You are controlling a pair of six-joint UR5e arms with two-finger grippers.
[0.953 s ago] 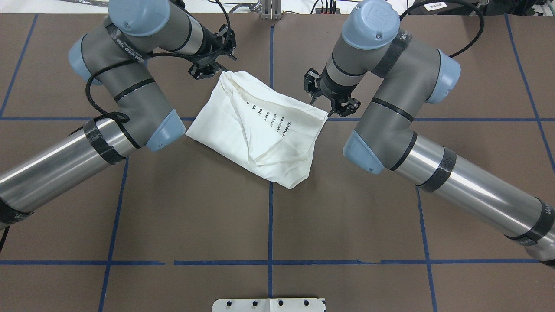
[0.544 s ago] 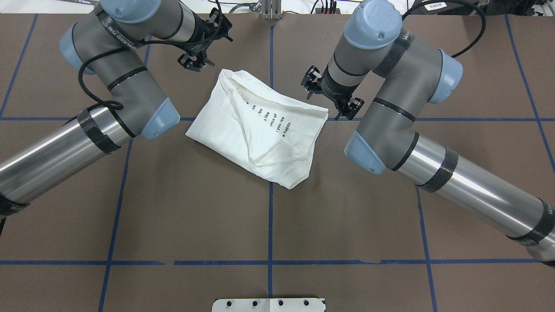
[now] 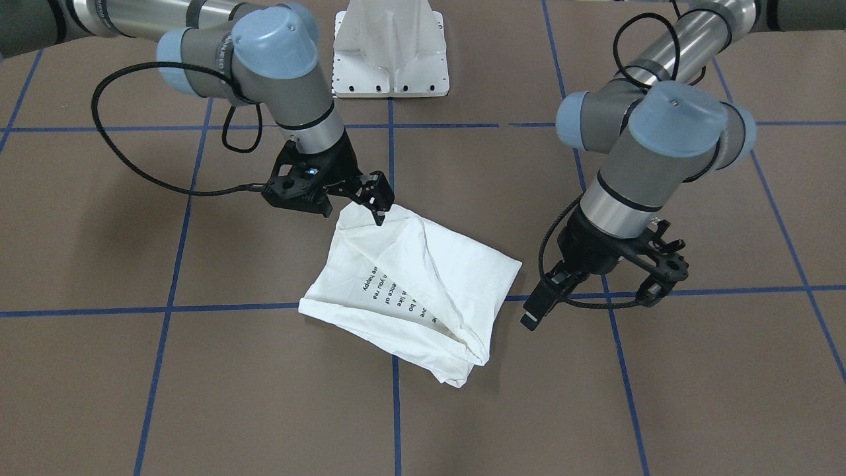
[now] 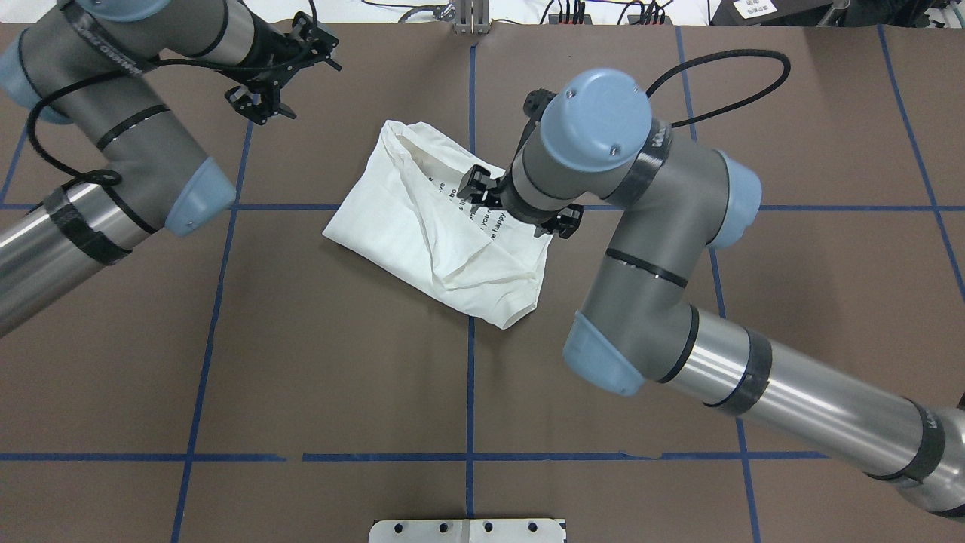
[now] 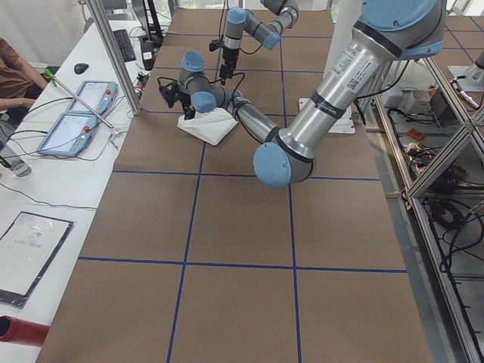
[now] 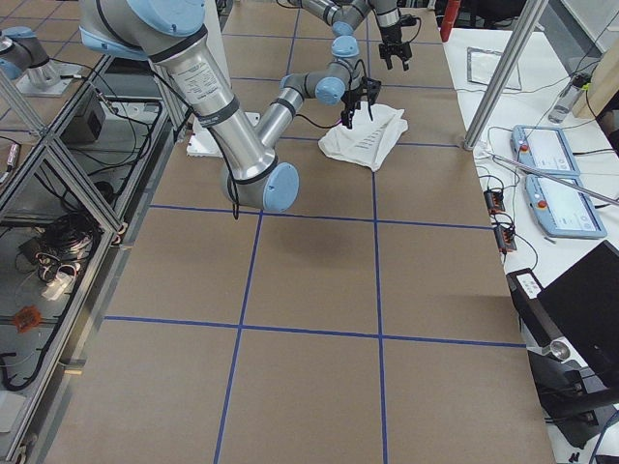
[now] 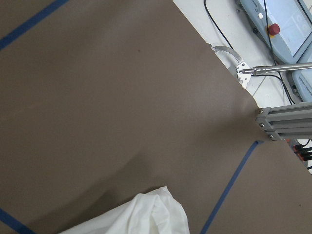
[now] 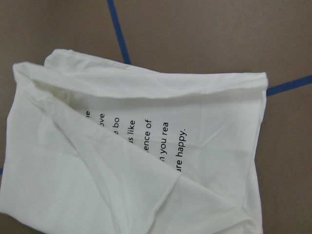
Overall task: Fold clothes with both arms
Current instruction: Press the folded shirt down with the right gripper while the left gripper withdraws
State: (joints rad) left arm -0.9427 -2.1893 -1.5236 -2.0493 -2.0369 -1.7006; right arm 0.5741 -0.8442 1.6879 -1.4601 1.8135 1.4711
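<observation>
T-shirt [image 4: 422, 226], white and folded into a rumpled, tilted packet, lies flat on the brown bench [image 4: 339, 362]. It covers a crossing of the blue tape lines [image 4: 470, 392], a little toward 12 o'clock from the middle of the overhead view. One flap is turned back, and the cloth under it carries black print [image 8: 146, 141] in short lines cut off by the fold. The right wrist view gives "ove", "s like", "ence of", "n you rea" and "are happy."

The right gripper [image 3: 353, 215] hangs over the shirt's 2 o'clock corner in the overhead view. Its fingers [image 3: 377, 198] are spread, and both tips are well above the cloth. The left gripper [image 3: 591, 305] is at the shirt's 10 o'clock, well apart from it, above bare bench. Its fingers are also spread wide, with nothing between them.

The bench top is matt brown, and the tape divides it into large squares. A white pedestal base [image 3: 390, 59] stands at its 6 o'clock edge in the overhead view. Past the 12 o'clock edge runs a white side table [image 5: 45, 189] with two control pendants [image 5: 76, 113], one showing a red button [image 7: 274, 29], and loose cables. Aluminium posts [image 6: 503, 77] rise beside it. A person's sleeve [image 5: 15, 72] shows at the far end of that table. Lettering on the arms' black bands is too small to read.
</observation>
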